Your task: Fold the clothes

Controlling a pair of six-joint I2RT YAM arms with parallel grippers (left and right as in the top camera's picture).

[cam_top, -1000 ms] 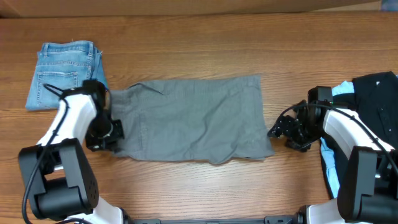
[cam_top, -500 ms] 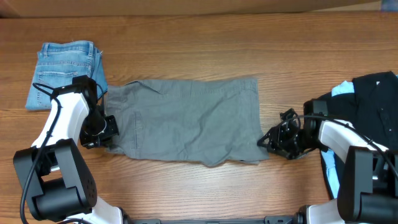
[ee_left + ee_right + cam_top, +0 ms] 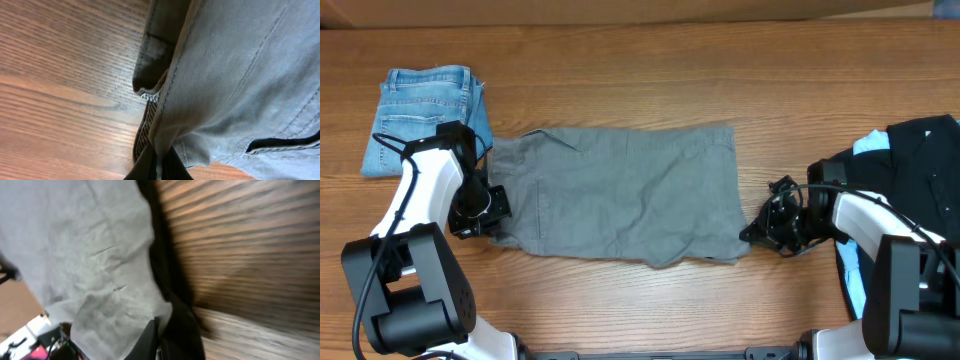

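Note:
The grey-khaki shorts (image 3: 620,190) lie spread flat across the middle of the table. My left gripper (image 3: 492,222) is shut on their lower left corner; in the left wrist view the grey cloth (image 3: 225,75) runs down between the dark fingers (image 3: 145,170). My right gripper (image 3: 752,234) is shut on the lower right corner of the shorts. The right wrist view shows pale grey cloth (image 3: 95,255) pinched between the black fingers (image 3: 147,342).
Folded blue denim shorts (image 3: 425,115) lie at the back left, just beyond my left arm. A pile of black and light blue garments (image 3: 920,160) sits at the right edge. Bare wooden tabletop (image 3: 620,80) surrounds the grey shorts.
My right gripper moved left to the shorts' lower right corner and shut on it. The left gripper drew its corner slightly left, then stayed still.

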